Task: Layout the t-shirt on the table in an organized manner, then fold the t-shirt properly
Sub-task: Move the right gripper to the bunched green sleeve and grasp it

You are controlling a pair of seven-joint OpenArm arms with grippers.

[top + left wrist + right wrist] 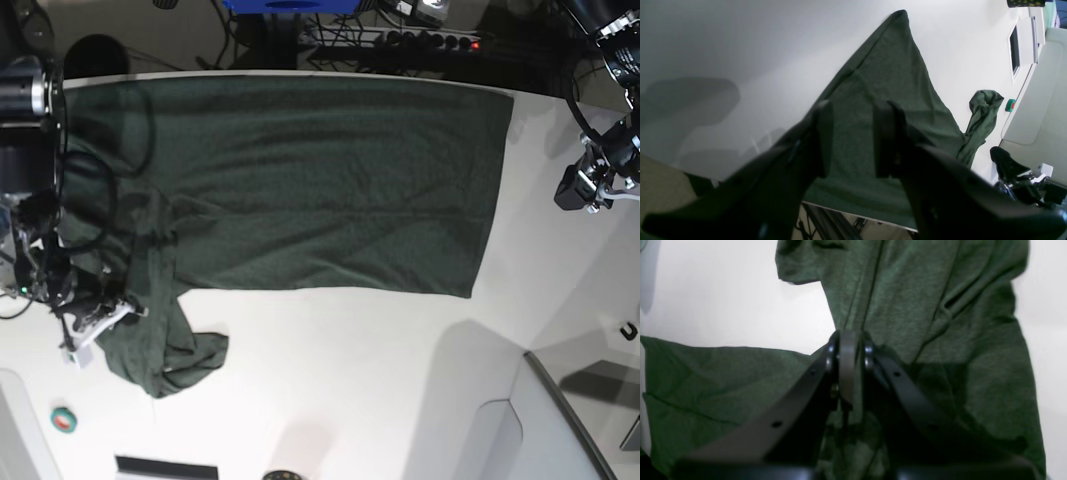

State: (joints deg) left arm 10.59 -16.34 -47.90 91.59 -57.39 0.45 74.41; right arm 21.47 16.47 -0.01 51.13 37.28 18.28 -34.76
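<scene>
The right gripper (pixel 847 350) is clamped on the t-shirt (pixel 300 180); the left gripper (pixel 851 138) is parted, empty. Layout underway: the bunched sleeve should be drawn outward along the tabletop (pixel 380 380).

No readable text in any view.

You have no letters, numbers, brand marks or signs to read here: the t-shirt (pixel 300 180) is plain dark green cloth with no print or tag showing, the table (pixel 380 380) is bare white, and the black gripper parts in both wrist views carry no marking you can make out. The small round green thing (pixel 1010 105) near the table's edge and the dark flat panel (pixel 1014 50) beside it are too small and blurred for you to tell whether anything is written on them.
</scene>
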